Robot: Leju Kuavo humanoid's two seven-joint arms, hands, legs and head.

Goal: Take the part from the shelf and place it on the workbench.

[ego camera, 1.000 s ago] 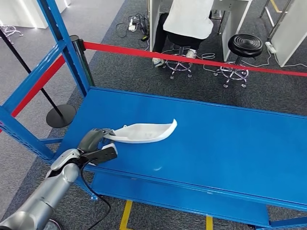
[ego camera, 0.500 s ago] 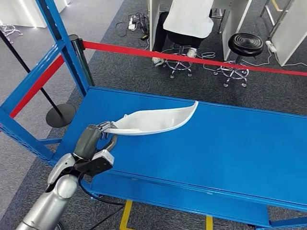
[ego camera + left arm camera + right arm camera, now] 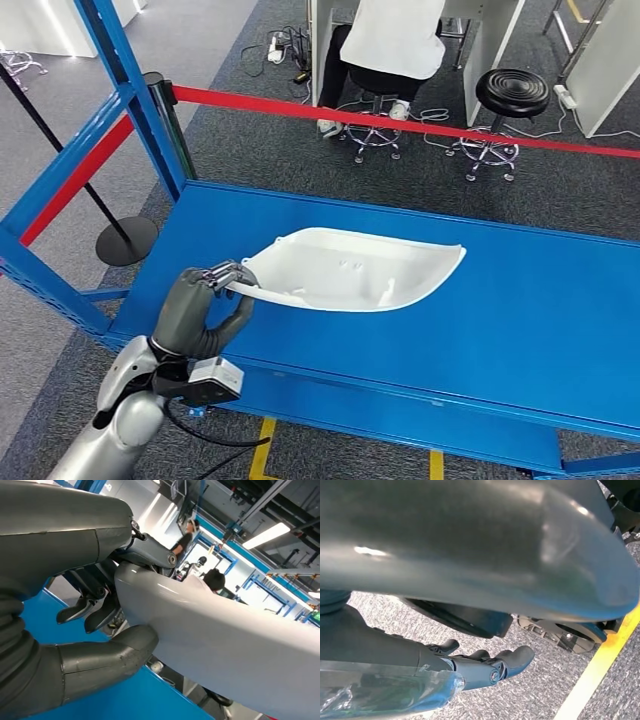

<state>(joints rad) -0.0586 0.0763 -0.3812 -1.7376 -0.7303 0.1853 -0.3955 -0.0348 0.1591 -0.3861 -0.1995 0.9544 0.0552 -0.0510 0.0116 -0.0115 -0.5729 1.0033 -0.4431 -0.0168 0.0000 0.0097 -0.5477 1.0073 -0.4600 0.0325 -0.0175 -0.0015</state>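
- Your head view has the left hand (image 3: 202,312) at the near left corner of the blue shelf (image 3: 483,330), its fingers (image 3: 224,272) clamped on the narrow left end of the white part (image 3: 355,270).
- The part is a long, curved shell, and from above you look into its hollow side. It reaches from the hand to the right across the shelf, with its far tip past the middle. You cannot tell from here whether the far end rests on the shelf or hangs just over it.
- Your left wrist view gives you the other side: the smooth grey-white outer face of the part (image 3: 226,645), with the thumb (image 3: 109,655) pressed under its end and the dark fingers (image 3: 151,552) hooked over the edge. The hand (image 3: 90,595) grips only that end; the rest of the part runs on unsupported past it.
- That wrist view also shows blue shelf beneath the hand and, far behind, people and blue racking under strip lights.
- Your right wrist view has the right hand (image 3: 486,667) over grey carpet (image 3: 542,680) beside a yellow floor line (image 3: 599,667), its fingers straight, close together and holding nothing.
- In your head view a red barrier tape (image 3: 407,125) crosses behind the shelf; beyond it a person (image 3: 396,40) in white sits at a desk, with a black stool (image 3: 512,95) to the right.
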